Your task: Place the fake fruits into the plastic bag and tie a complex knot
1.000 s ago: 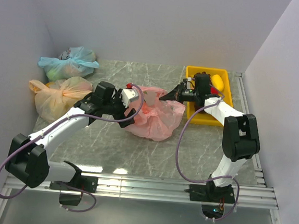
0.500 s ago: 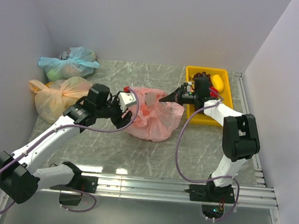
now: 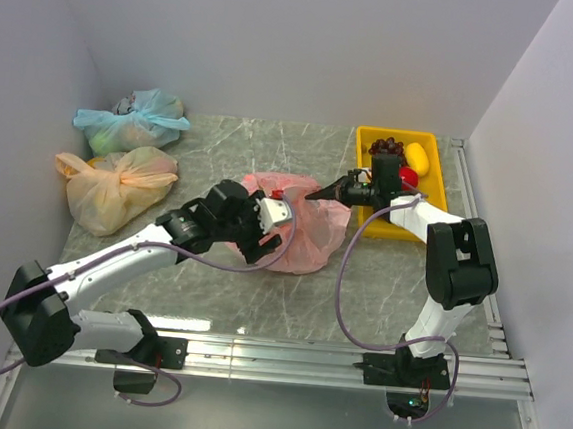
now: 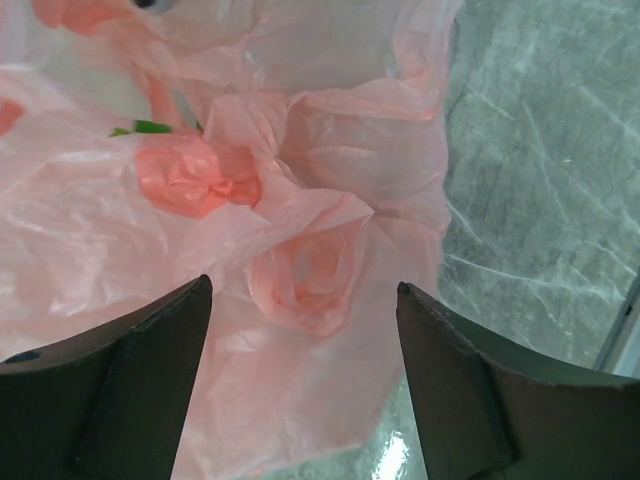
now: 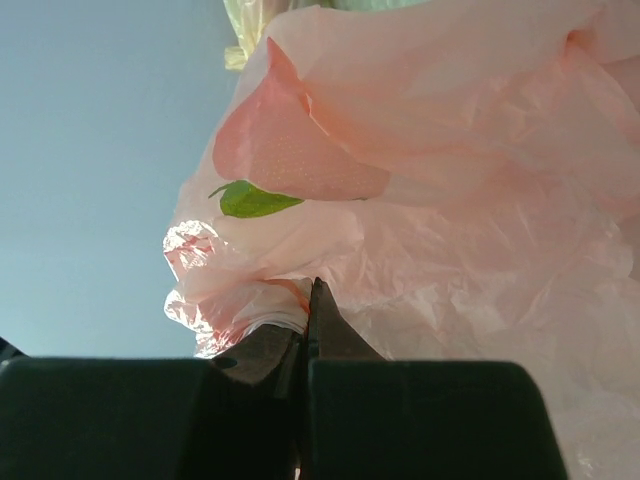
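The salmon-pink plastic bag (image 3: 313,235) lies crumpled mid-table. My left gripper (image 3: 270,229) hovers at its near-left side, open; in the left wrist view the gripper (image 4: 302,286) has the bag (image 4: 330,230) spread under it, touching neither finger, with darker red-orange folds (image 4: 196,178) showing in the plastic. My right gripper (image 3: 315,192) is shut on the bag's upper right edge, and the right wrist view shows the gripper (image 5: 310,292) pinching a gathered fold of film (image 5: 250,300). A green leaf (image 5: 250,200) shows inside. Grapes (image 3: 385,146), a yellow fruit (image 3: 419,159) and a red one (image 3: 407,175) lie in the yellow tray (image 3: 381,226).
A blue-green tied bag (image 3: 134,121) and a peach-orange tied bag (image 3: 113,184) sit at the far left by the wall. The yellow tray stands against the right edge, behind my right arm. Walls close in the back and both sides.
My left gripper swung right and toward the near edge, coming over the bag's near-left side. My right gripper sank slightly, still pinching the bag's edge.
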